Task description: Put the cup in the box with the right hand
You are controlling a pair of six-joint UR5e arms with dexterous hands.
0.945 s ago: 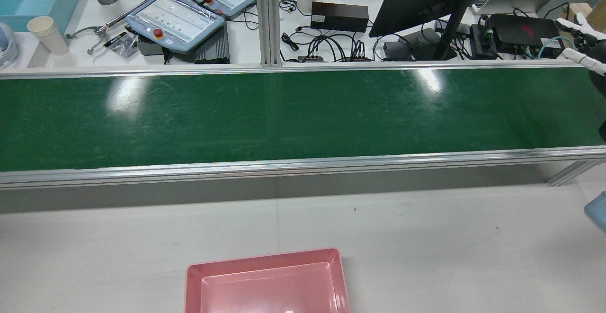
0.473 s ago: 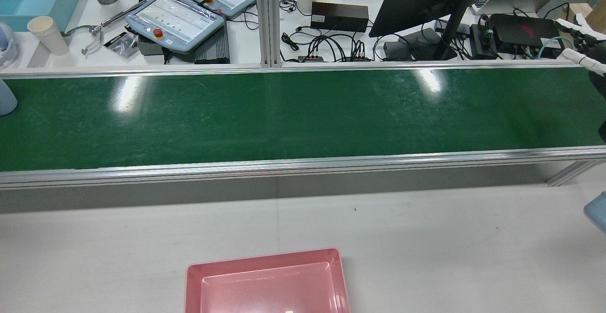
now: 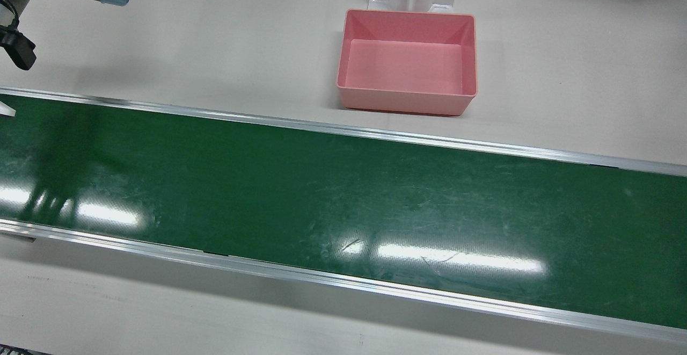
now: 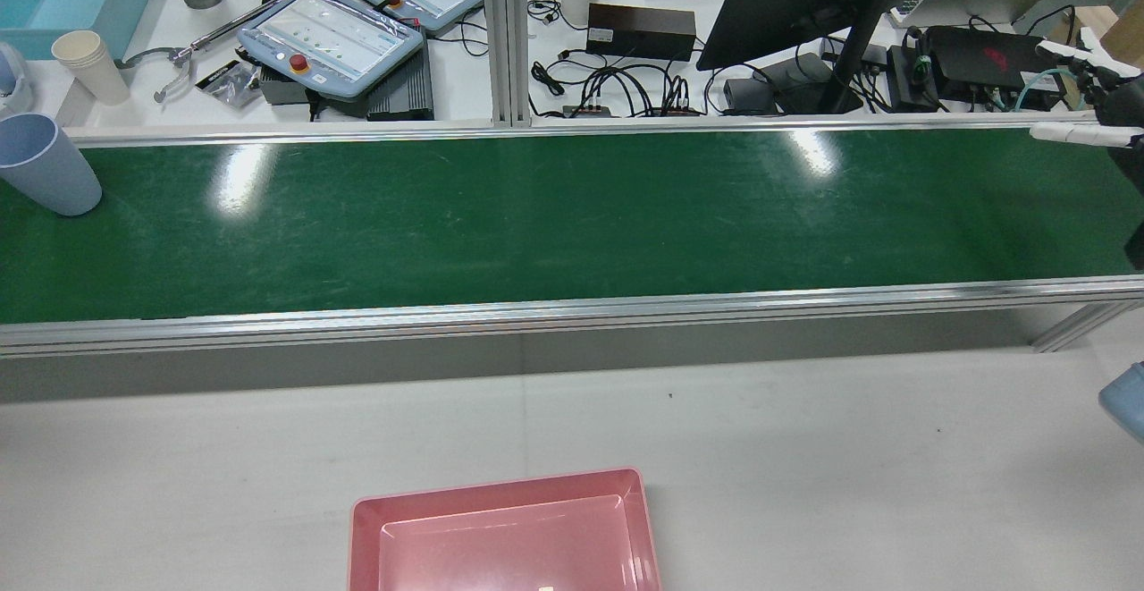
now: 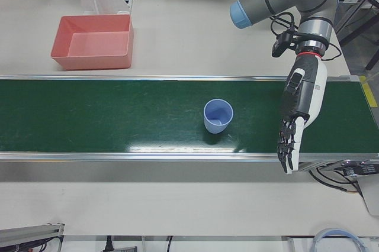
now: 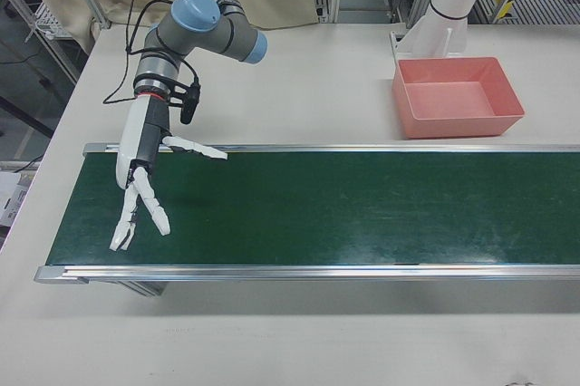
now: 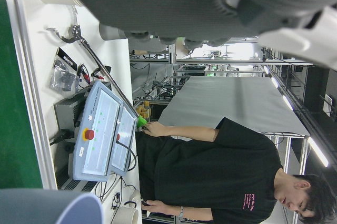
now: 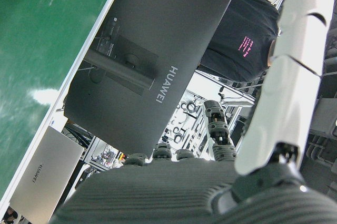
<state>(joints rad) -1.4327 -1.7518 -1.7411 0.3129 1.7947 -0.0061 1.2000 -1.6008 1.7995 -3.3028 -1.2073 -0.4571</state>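
The cup (image 5: 218, 116) is pale blue, plain and smooth, wider at the open mouth than at the base; it stands upright on the green belt (image 5: 118, 116), apart from both hands; in the rear view it sits at the belt's far left end (image 4: 45, 164), near the far rail. The right hand (image 6: 140, 182) hangs over the belt's other end, white fingers (image 6: 195, 147) spread wide and holding nothing; one finger juts out sideways along the rail. The left hand (image 5: 298, 116) hovers just to the side of the cup, dark fingers stretched out and slightly apart, also holding nothing. The pink box (image 3: 409, 60) is a shallow rectangular tub; it rests on the white table (image 3: 214, 38) beside the belt, well apart from the cup.
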